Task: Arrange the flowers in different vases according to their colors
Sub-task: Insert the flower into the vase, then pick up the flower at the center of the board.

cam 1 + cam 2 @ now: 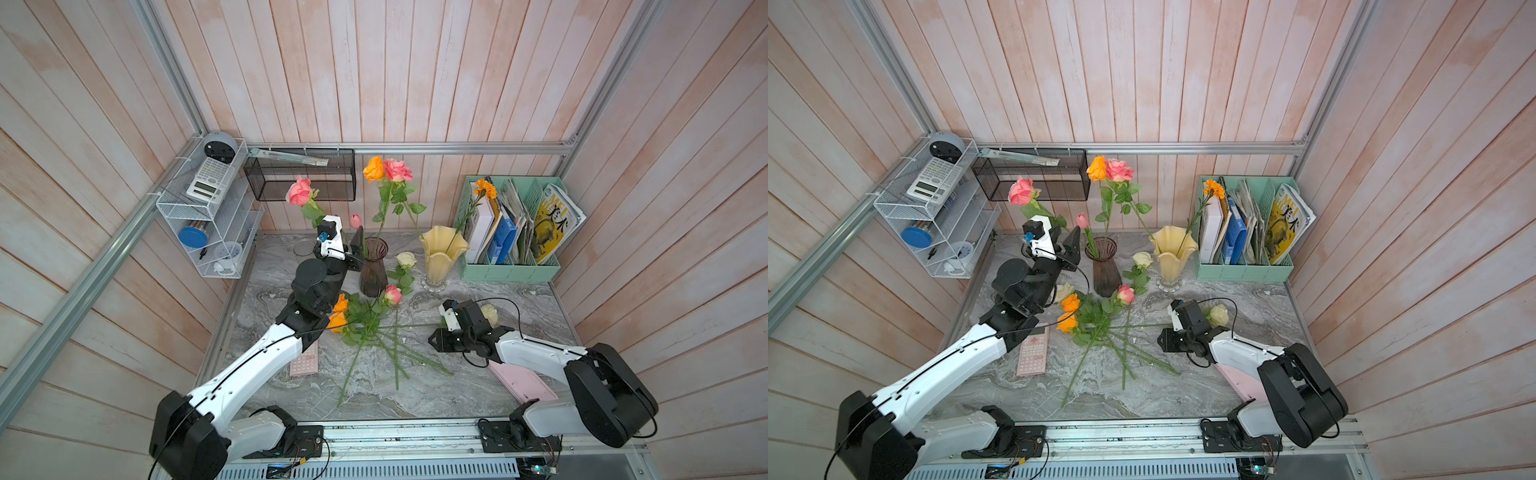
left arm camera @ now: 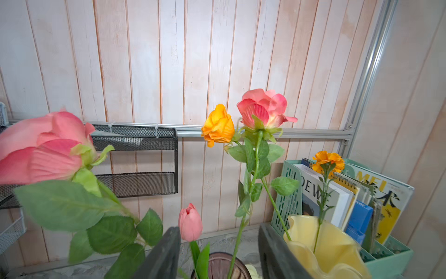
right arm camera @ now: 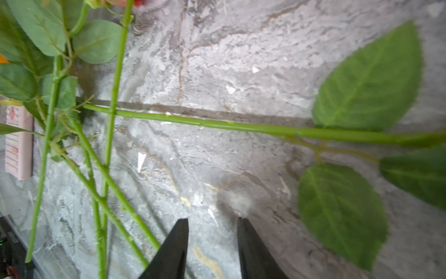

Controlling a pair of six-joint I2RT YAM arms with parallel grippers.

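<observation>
Two near-identical high views over the table (image 1: pixel 415 395); wrist cameras close (left wallward, right downward).

Left to right: ribbed vase (image 1: pixel 373 270), ruffled vase (image 1: pixel 440 254), file holder (image 1: pixel 507 272); loose flowers (image 1: pixel 360 325) in front.

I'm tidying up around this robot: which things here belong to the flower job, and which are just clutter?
Job: purple vase, yellow vase, glass vase, loose flowers.
Clutter: pink calculator, green file holder, white wire rack, black mesh basket.
</observation>
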